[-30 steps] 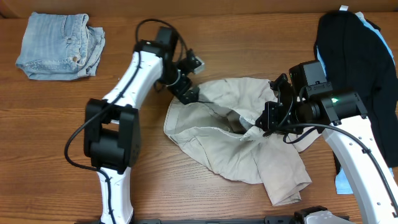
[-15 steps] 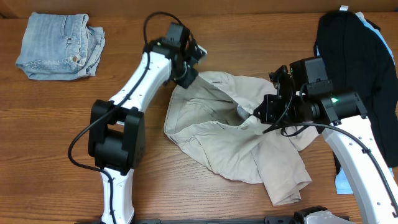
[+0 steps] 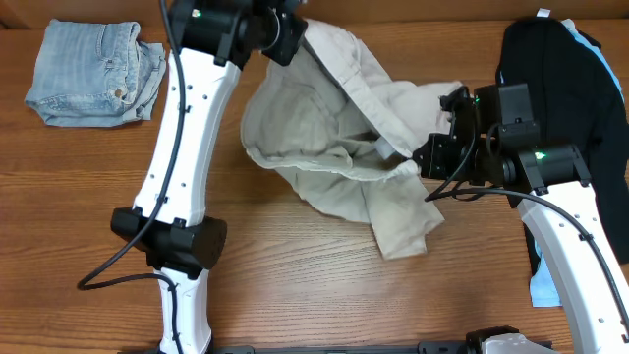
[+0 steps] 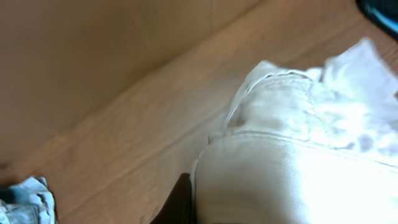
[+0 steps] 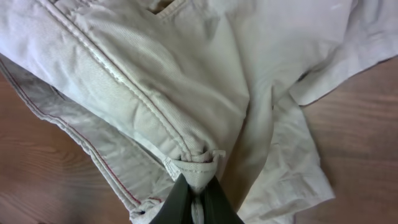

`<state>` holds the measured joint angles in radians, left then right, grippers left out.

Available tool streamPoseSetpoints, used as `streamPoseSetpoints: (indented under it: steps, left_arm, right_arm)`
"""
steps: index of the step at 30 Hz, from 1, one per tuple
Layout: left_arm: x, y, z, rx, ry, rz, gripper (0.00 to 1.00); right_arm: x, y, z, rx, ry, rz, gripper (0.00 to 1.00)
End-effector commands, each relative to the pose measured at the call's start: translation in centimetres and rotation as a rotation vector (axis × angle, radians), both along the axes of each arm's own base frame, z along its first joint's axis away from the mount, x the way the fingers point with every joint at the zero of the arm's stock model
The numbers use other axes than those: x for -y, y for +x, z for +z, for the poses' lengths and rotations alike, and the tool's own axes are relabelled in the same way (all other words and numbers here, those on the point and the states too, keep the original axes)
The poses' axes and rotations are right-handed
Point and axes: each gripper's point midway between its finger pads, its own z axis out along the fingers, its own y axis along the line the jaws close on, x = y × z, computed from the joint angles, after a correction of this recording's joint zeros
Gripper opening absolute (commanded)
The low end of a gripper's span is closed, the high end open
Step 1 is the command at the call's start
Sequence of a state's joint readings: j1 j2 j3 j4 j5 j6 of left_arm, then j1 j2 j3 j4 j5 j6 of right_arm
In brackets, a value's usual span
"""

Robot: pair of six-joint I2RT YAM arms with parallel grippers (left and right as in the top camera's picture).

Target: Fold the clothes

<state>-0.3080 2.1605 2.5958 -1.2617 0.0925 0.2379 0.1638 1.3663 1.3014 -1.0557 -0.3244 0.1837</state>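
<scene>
The beige shorts (image 3: 314, 128) hang stretched between my two grippers, with a loose leg (image 3: 403, 221) drooping onto the table. My left gripper (image 3: 291, 28) is raised at the far edge and shut on the shorts' upper edge. In the left wrist view one dark finger (image 4: 180, 202) presses against the cloth (image 4: 292, 174). The right gripper (image 3: 425, 157) is shut on a bunched seam corner of the shorts (image 5: 186, 93); its closed fingertips (image 5: 196, 196) pinch the fold.
Folded denim shorts (image 3: 93, 74) lie at the far left corner. A black garment (image 3: 560, 88) over a light-blue one (image 3: 545, 285) lies along the right edge, behind the right arm. Bare wooden table (image 3: 324, 295) shows in front.
The left gripper closed on the shorts' far edge and rose up and back with it. The shorts lifted off the table and spread. The right gripper shifted slightly back, still gripping.
</scene>
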Motion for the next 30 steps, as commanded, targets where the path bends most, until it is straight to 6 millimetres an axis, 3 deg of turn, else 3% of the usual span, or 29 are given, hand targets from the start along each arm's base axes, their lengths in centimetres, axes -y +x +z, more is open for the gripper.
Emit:
streamPoseSetpoints:
  steps: [1,3,4,7,10,16,23,30]
  left_arm:
    - [-2.5,0.6,3.9,0.1,-0.03,0.119,0.04]
    - [-2.5,0.5,3.8,0.091,-0.04,0.131,0.04]
    - [-2.5,0.5,3.8,0.087,-0.044,0.136,0.04]
    - [-2.4,0.4,3.7,0.084,-0.044,0.136,0.04]
    - [-2.4,0.4,3.7,0.081,-0.049,0.14,0.04]
    - [-2.4,0.4,3.7,0.077,-0.06,0.152,0.04]
    - [-2.5,0.4,3.7,0.07,-0.078,0.172,0.04]
    - [-2.5,0.3,3.5,0.06,-0.074,0.172,0.04]
  right_arm:
    - [1.2,0.7,-0.2,0.032,-0.05,-0.019,0.04]
    - [0.5,1.3,0.3,0.059,-0.016,-0.002,0.15]
    - [-0.1,1.6,0.8,0.078,0.016,0.018,0.26]
    - [-3.0,1.6,2.7,0.147,0.141,0.148,0.45]
    - [-5.6,1.3,4.0,0.185,0.218,0.23,0.56]
    - [-11.7,0.4,5.3,0.272,0.22,0.331,0.64]
    - [-17.5,0.8,2.2,0.259,0.138,0.245,0.65]
    - [-22.1,2.3,-4.2,0.298,0.0,0.364,0.65]
